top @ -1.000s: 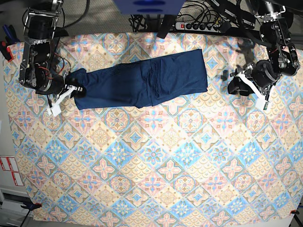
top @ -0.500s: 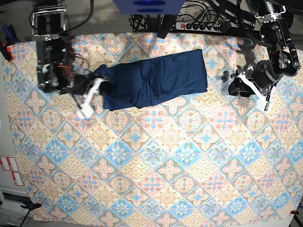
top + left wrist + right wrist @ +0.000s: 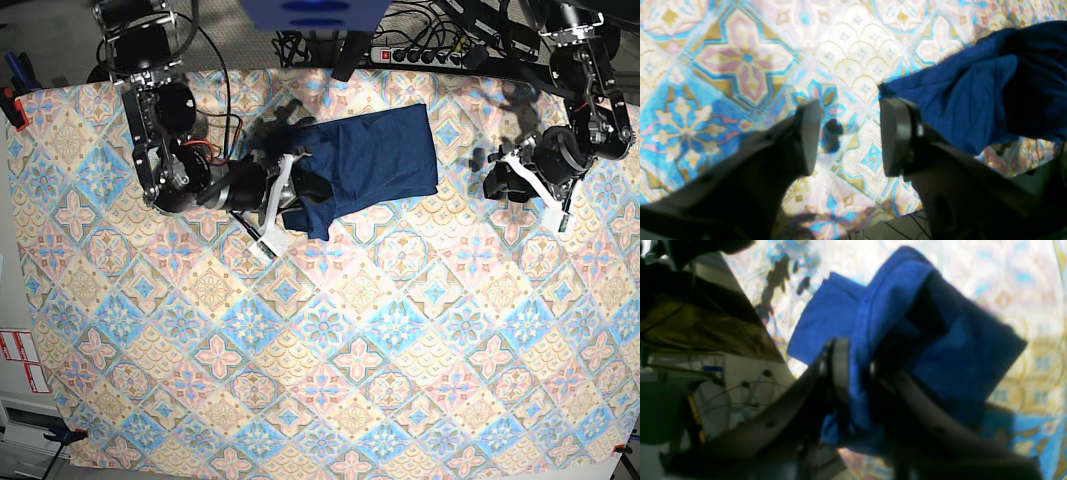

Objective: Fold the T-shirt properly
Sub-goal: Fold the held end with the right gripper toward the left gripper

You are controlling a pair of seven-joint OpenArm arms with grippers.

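Observation:
The dark navy T-shirt (image 3: 385,150) lies at the back middle of the table, its left end lifted and doubled over toward the right. My right gripper (image 3: 297,190) is shut on that lifted end. In the right wrist view its fingers (image 3: 839,366) pinch bunched blue cloth of the T-shirt (image 3: 950,340), and the right gripper (image 3: 858,373) has fabric draped over it. My left gripper (image 3: 492,175) hovers open just right of the shirt's right edge. In the left wrist view the left gripper (image 3: 850,136) has only tablecloth between its fingers, with the T-shirt (image 3: 960,100) close to the right.
A pastel patterned tablecloth (image 3: 320,350) covers the whole table. A power strip (image 3: 420,55) and cables lie at the front left corner. A red clamp (image 3: 10,100) sits at the far left edge.
My right gripper has carried the shirt's left end to the right, folding it over the body so the shirt looks shorter. The left arm has stayed almost still.

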